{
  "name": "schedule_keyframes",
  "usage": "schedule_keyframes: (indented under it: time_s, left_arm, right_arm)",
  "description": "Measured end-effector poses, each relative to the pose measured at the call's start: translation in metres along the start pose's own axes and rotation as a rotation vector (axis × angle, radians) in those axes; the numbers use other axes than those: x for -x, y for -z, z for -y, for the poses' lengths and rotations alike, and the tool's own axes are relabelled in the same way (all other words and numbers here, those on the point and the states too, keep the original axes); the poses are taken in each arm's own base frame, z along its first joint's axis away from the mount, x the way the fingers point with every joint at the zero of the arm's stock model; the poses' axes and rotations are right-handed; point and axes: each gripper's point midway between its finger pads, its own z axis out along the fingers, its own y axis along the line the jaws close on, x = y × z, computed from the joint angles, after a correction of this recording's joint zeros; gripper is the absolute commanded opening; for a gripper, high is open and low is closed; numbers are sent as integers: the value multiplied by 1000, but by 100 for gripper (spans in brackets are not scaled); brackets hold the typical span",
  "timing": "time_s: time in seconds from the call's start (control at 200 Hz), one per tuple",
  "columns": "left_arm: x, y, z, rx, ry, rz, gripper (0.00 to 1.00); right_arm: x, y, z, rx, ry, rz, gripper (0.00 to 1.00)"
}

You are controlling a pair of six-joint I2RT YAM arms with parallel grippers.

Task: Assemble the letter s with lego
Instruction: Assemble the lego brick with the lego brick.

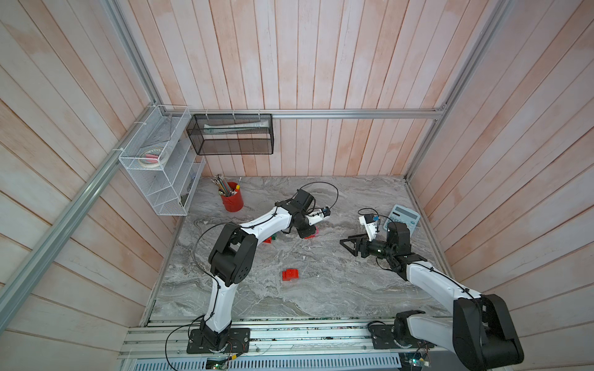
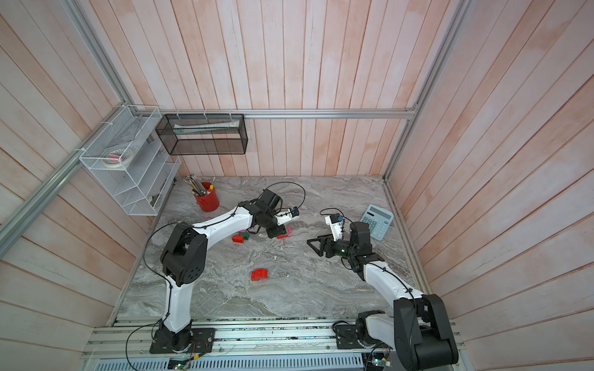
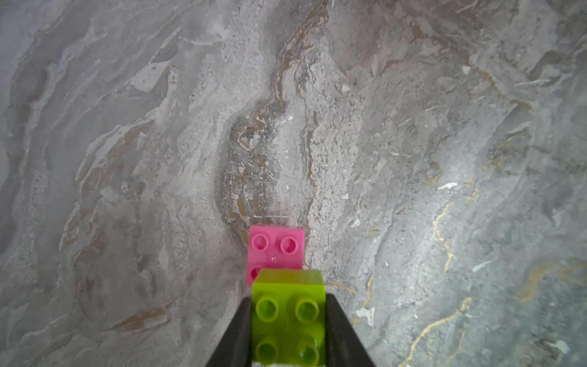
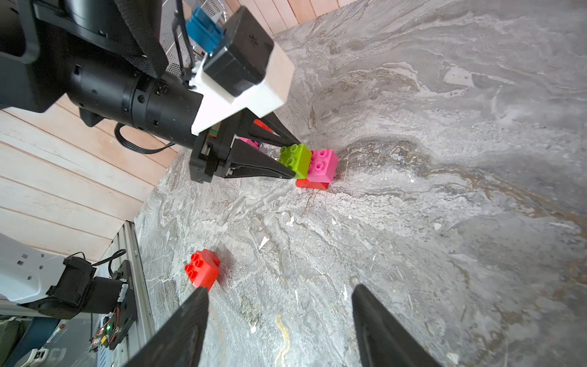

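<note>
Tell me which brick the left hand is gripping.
The lime brick, clamped in the left hand. It sits right beside the pink brick; the lone red brick lies apart, untouched.

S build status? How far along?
Early, no S shape yet.
Done: a pink brick sits on the lower red brick.
In hand: the left gripper is shut on a lime brick right beside the pink one; whether it is seated is unclear.
Left: the loose red brick and dark green brick lie unused. The right gripper is open and empty.
</note>
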Motion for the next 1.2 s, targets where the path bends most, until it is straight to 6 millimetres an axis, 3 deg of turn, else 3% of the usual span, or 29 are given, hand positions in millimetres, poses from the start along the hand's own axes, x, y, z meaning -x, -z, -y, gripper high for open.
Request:
schedule_keyframes:
  time_s: [0.515,1.2]
  left_arm:
    - [0,-3,-15,31,2,-8,30]
    - [0,-4,-16,35,-35,-21,30]
  right_arm:
    - [-4,-1,5,21,-26,-18,73]
    - [-6,-5,5,47,-24,-40,73]
